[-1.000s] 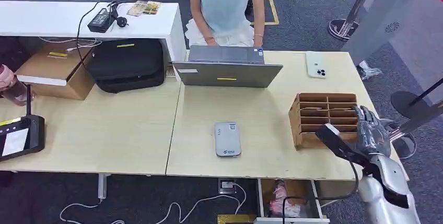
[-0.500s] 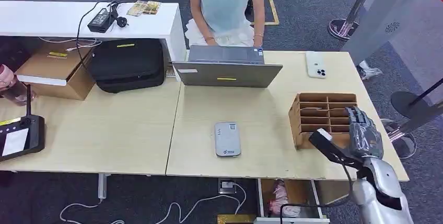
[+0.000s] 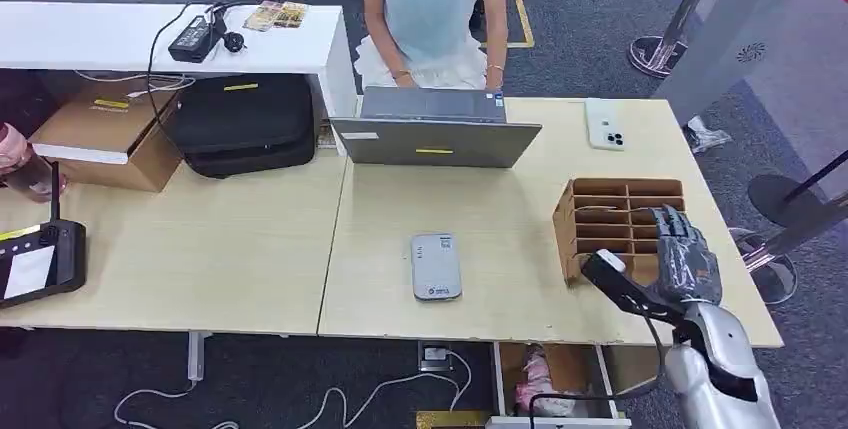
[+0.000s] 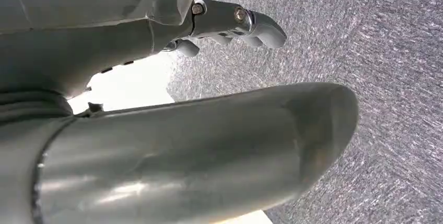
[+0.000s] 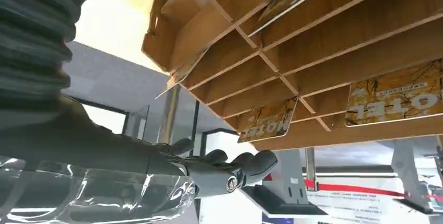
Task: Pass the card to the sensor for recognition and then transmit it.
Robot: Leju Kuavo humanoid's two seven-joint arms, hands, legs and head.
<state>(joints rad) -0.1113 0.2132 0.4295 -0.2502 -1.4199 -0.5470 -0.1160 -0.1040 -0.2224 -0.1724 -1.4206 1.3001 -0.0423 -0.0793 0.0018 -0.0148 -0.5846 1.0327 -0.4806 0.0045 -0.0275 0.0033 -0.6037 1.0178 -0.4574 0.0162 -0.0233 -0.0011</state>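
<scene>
Right hand (image 3: 680,259) hovers at the near right corner of the wooden rack (image 3: 618,224), its dark fingers (image 5: 230,169) spread and holding nothing; in the head view they lie over the rack's near right cells. A clear film wraps the back of this hand. Left hand (image 4: 230,23) hangs over grey carpet (image 4: 376,36) with the fingers nearly straight and nothing between them.

The rack sits on the right part of the counter (image 3: 250,249), a grid of shallow cells in light brown wood, open toward the robot. From the right wrist view several cells each hold a card (image 5: 399,93): thin, glossy, printed in yellow and orange with a leafy picture and large white letters that read as "MOTEL" when turned. One lies flat in a cell nearest the camera, another (image 5: 265,124) in a cell further along, and two more lean out of cells beyond, their print too oblique to read. None of them touches the hand.

The sensor (image 3: 436,265), a small grey flat box with rounded corners and a blue mark near its front edge, lies flat near the middle of the counter, well apart from the rack. Behind it stands a grey laptop (image 3: 436,129), and a person (image 3: 430,9) in a pale blue top sits behind that. A white phone (image 3: 605,124) lies face down at the far right. To the left are a black bag (image 3: 245,124), a cardboard box (image 3: 105,134) and a black tablet (image 3: 38,261) at the edge.
</scene>
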